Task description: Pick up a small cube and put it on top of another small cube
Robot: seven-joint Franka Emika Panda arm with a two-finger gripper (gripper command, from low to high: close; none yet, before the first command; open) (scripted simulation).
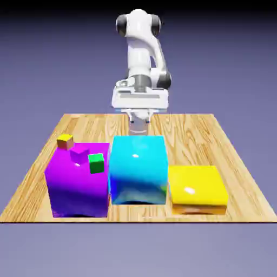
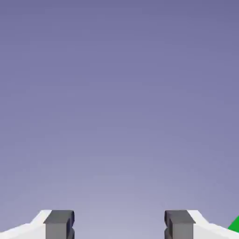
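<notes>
On the wooden table [image 1: 195,143], seen from the exterior view, 3 large blocks stand in a row before the white arm [image 1: 139,51]. The purple block [image 1: 78,186] is biggest, on the exterior view's left; the cyan block [image 1: 138,167] is in the middle; the low yellow block [image 1: 197,186] is on the right. The hand view shows none of these 3, mostly the blue-violet backdrop [image 2: 119,93]. It does show the gripper [image 2: 119,224] released, its 2 fingertips [image 2: 59,224] wide apart with only backdrop between. 3 small cubes appear around the purple block's upper part: magenta [image 1: 80,153], green [image 1: 96,163] and orange [image 1: 65,142]. A green corner [image 2: 235,225] enters the hand view at lower right. The small teal cube is hidden in both views; I cannot tell where it is.
</notes>
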